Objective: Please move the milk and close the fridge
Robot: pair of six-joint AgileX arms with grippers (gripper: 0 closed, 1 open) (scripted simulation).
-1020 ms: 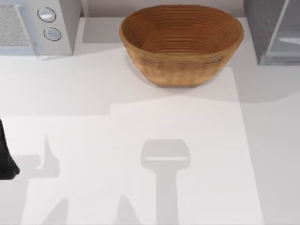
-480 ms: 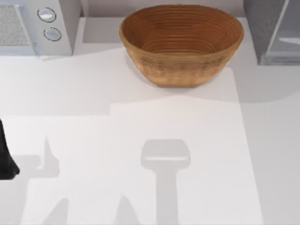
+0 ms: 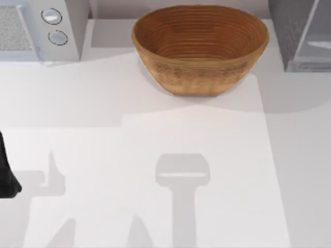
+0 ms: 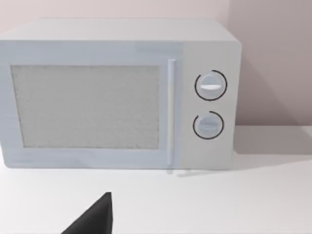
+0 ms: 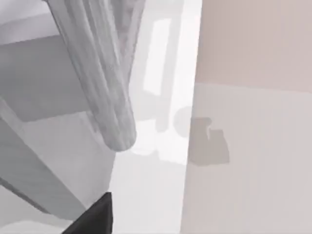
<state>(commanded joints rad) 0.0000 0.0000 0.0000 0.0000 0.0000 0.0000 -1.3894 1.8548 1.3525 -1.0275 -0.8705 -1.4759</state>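
At upper right of the top view, fridge point(image 3: 302, 33) stands with its pale door panel point(image 3: 315, 46) swung out, not yet shut. Milk not located. Right wrist view looks close along the door edge point(image 5: 105, 83); right hand state: cannot tell. Judged step: closing; next move needs a push on the panel. Left arm point(image 3: 6, 173) parked at left edge, its fingers unreadable. Bowl point(image 3: 199, 46) and microwave point(image 3: 41, 28) on counter point(image 3: 155, 134) stand clear.
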